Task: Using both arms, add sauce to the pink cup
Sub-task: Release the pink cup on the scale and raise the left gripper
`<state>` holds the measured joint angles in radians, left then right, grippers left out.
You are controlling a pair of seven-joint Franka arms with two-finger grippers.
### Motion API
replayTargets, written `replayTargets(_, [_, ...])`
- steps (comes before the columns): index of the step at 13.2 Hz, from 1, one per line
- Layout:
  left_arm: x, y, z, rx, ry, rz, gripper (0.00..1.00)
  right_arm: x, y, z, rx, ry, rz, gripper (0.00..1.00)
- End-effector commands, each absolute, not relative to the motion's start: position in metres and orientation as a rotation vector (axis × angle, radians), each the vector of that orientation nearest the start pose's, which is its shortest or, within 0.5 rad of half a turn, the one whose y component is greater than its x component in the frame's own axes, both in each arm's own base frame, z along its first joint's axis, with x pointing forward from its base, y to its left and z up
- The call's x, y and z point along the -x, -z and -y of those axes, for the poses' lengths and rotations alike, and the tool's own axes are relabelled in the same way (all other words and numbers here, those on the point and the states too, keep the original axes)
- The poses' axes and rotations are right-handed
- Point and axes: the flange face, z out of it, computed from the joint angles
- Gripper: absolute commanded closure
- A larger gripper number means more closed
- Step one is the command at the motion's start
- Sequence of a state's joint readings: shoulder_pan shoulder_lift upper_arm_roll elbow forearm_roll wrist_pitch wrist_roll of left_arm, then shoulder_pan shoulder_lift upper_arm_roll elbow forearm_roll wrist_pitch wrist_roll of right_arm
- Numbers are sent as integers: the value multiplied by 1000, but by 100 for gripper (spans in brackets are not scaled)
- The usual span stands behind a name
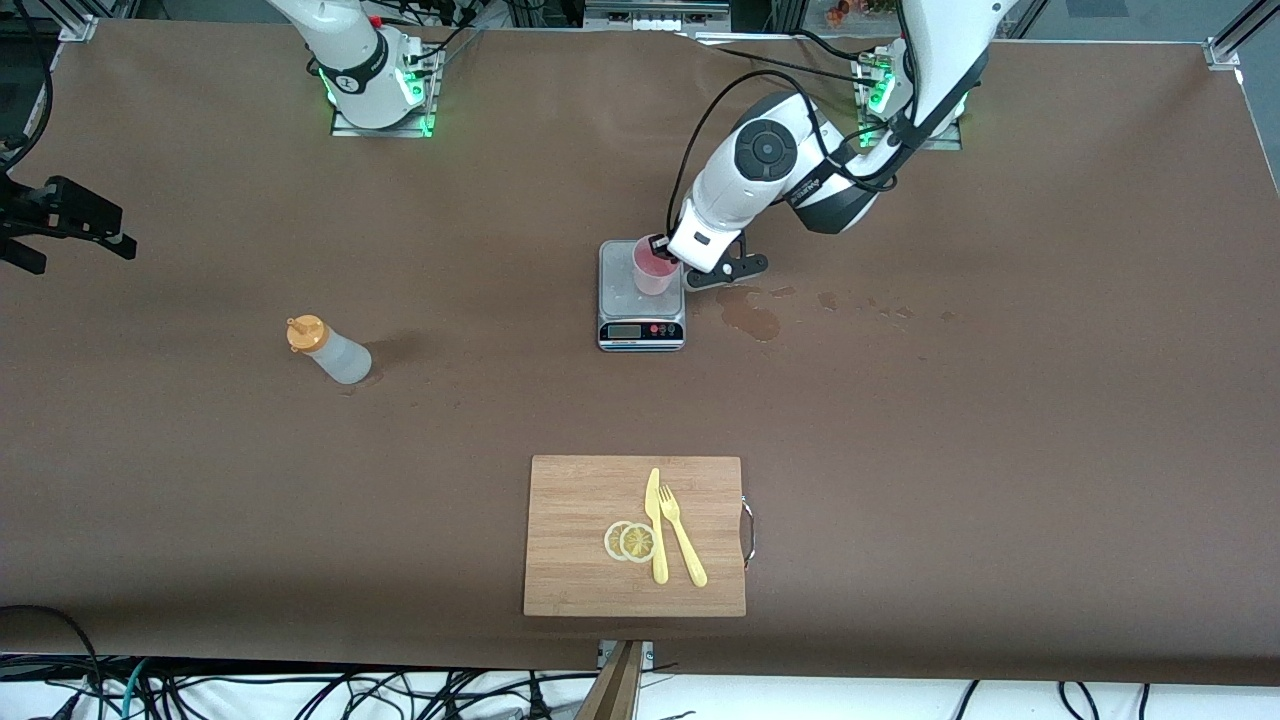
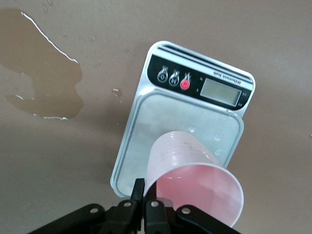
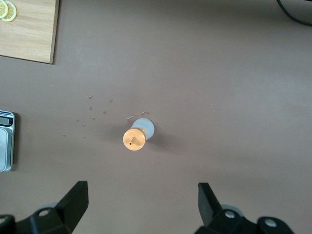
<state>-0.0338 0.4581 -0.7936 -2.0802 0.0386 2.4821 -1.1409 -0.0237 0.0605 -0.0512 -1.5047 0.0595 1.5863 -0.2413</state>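
The pink cup [image 1: 652,268] stands on the plate of a small digital scale [image 1: 641,325] mid-table. My left gripper [image 1: 665,247] is shut on the cup's rim, one finger inside and one outside; in the left wrist view the gripper [image 2: 146,192] pinches the cup [image 2: 195,180] over the scale [image 2: 214,92]. The sauce bottle [image 1: 335,352] with its orange cap stands upright on the table toward the right arm's end. My right gripper [image 3: 141,190] is open and empty, high above the bottle [image 3: 138,134]; it is at the left edge of the front view.
A wet puddle [image 1: 752,318] and small drops lie on the table beside the scale. A wooden cutting board [image 1: 580,540] with lemon slices [image 1: 630,541], a yellow knife [image 1: 656,525] and a yellow fork [image 1: 682,535] lies nearer to the front camera.
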Motion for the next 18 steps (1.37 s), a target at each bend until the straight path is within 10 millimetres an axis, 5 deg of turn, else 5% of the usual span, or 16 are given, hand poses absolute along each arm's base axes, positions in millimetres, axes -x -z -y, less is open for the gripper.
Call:
replayTargets(1, [-417,-272,433,3297,-328,607,100,-573,-628,35,3088,44,281,0])
replayTargets(6, [-419,-266,435,3290,-275,603,98,-571,-630,35,3087,47,286,0])
replayTargets(8, [-422,-268,435,3292,-268,606,33,-571,-628,40,3083,44,326,0])
replayTargets(10, [-426,-280,433,3302,-228,608,3,-570,-628,41,3082,42,333,0])
replayTargets(13, [-428,-316,425,3279,-148,625,2,-568,-629,42,3081,20,329,0])
replayTargets(18, [-441,-393,381,3131,-24,650,2,-570,-626,33,3070,12,359,0])
